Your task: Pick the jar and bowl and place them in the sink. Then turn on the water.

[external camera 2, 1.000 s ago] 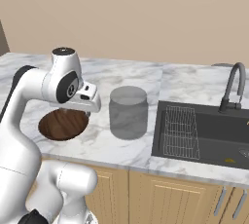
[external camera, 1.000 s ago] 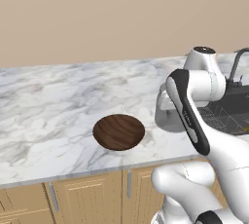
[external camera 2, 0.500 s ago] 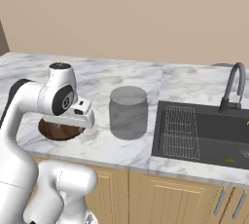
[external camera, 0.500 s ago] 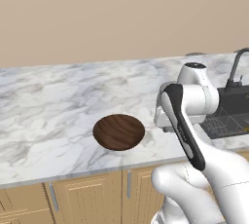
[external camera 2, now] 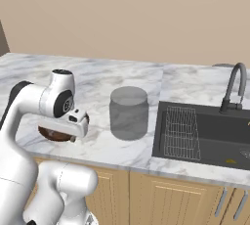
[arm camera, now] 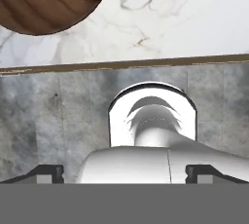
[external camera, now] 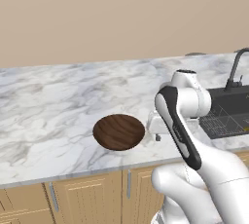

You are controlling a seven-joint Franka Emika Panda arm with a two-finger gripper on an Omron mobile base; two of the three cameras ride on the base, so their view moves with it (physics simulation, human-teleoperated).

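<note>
Jar (external camera 2: 128,113): centre of the right base view, upright on the marble counter (external camera 2: 107,79), axis vertical, lid up, just left of the sink (external camera 2: 205,136).
Bowl (external camera: 119,131): centre of the left base view, mouth up, near counter's front edge.
Gripper (arm camera: 124,173): jaws spread wide, grasping nothing, bottom of hand view; bowl at that frame's upper left.

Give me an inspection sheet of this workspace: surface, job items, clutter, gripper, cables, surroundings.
Surface: marble counter, wood cabinets below.
Jar: upright on the counter, lid on, just left of the sink.
Bowl: on the counter, near the front edge, apart from the jar.
Sink: black basin, wire rack inside, faucet with no water running.
Clutter: nothing seen.
Gripper: open, empty, low beside the bowl.
Cables: nothing seen.
Surroundings: plain beige wall.
</note>
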